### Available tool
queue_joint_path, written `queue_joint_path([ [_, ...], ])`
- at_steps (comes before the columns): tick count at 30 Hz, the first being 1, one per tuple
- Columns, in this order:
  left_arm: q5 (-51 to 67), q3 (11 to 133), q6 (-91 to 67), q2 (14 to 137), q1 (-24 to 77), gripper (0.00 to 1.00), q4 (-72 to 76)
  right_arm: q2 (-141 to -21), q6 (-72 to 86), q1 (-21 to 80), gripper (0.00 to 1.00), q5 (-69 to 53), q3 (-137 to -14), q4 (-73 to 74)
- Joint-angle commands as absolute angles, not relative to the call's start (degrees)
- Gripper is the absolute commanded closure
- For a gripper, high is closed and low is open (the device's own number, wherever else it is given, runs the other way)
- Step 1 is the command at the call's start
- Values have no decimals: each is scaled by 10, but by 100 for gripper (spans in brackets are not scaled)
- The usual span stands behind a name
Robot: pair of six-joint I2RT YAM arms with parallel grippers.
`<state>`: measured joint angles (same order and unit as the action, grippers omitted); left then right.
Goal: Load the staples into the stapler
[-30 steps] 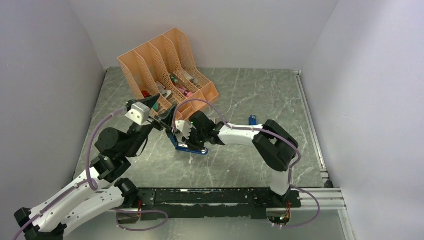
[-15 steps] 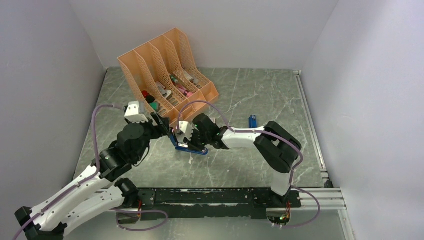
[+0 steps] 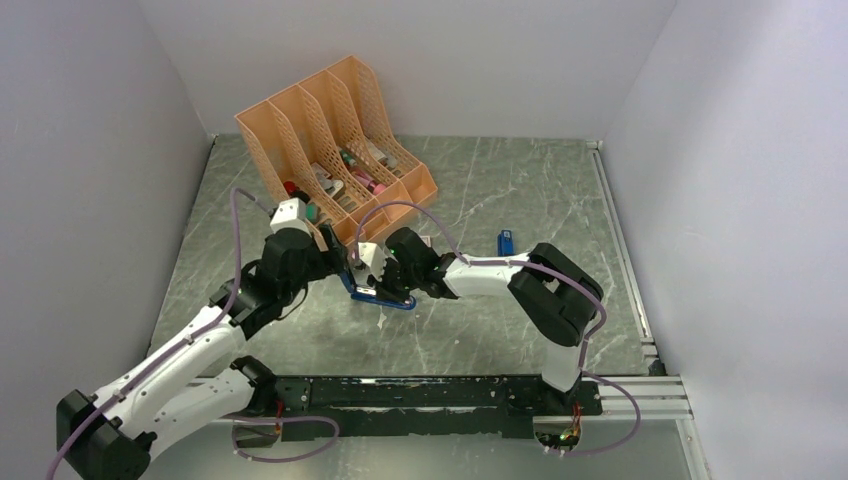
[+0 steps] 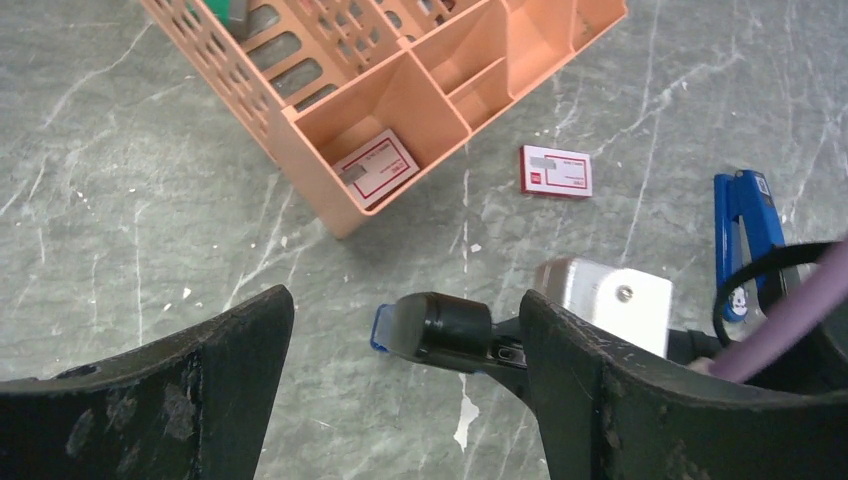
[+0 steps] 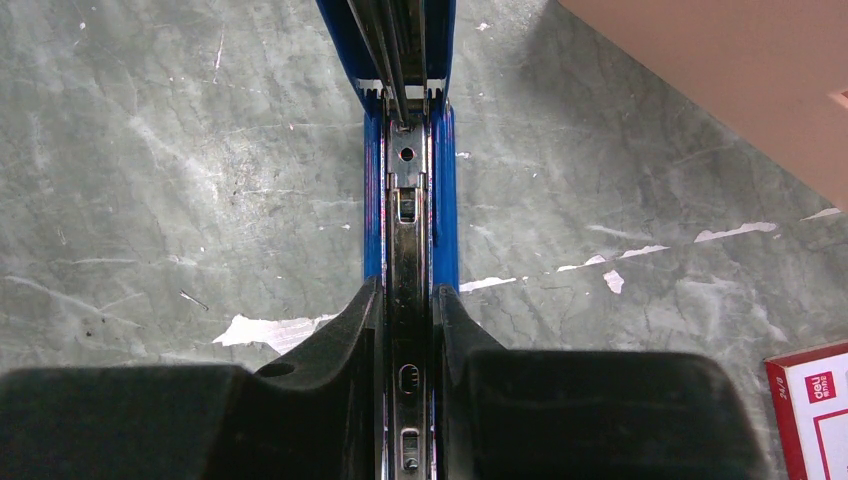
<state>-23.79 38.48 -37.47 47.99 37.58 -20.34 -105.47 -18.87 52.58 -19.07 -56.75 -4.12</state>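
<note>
Table [image 3: 500,330]: grey marbled work surface that carries everything, with both arms reaching in from the near edge.
Organizer [image 3: 262,135]: orange 4-slot file rack at the back left, parked behind the work so the space in front of it is free for the stapler.
Left gripper [image 4: 405,310]: released, jaws spread wide with nothing between them. It hangs well above the stapler's front end, probably so it can reach the open channel.
Right gripper [image 5: 408,300]: clenched on the stapler's metal magazine rail, 1 finger on each side (a bracing grip, I judge, to steady the rail for loading).
Stapler [image 5: 405,170]: blue, lying on the table just in front of the organizer, between the 2 grippers, its top swung open so the channel faces up.
Blue tool [image 4: 742,215]: small, lying on the table to the right, apart from the work.
Boxes: 2 white-and-red ones, 1 on the table [image 4: 556,170] just beside the organizer, 1 inside its front compartment [image 4: 376,167].
Staples: no loose silvery block shows in any view, and I cannot tell whether the channel holds any.
</note>
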Motion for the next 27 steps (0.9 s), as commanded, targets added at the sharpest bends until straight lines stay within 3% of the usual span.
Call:
queue_joint_path([
  [1,-167,377,-381,478,328,13,-210,-1076,-184,529,100,-199,-548,0],
  [13,-49,352,-353,461,270,14,-157,-1078,-185,530,100,-203,-546,3],
  [27,-26,363,-331,476,267,19,-177,-1085,-184,529,100,-211,-550,4],
])
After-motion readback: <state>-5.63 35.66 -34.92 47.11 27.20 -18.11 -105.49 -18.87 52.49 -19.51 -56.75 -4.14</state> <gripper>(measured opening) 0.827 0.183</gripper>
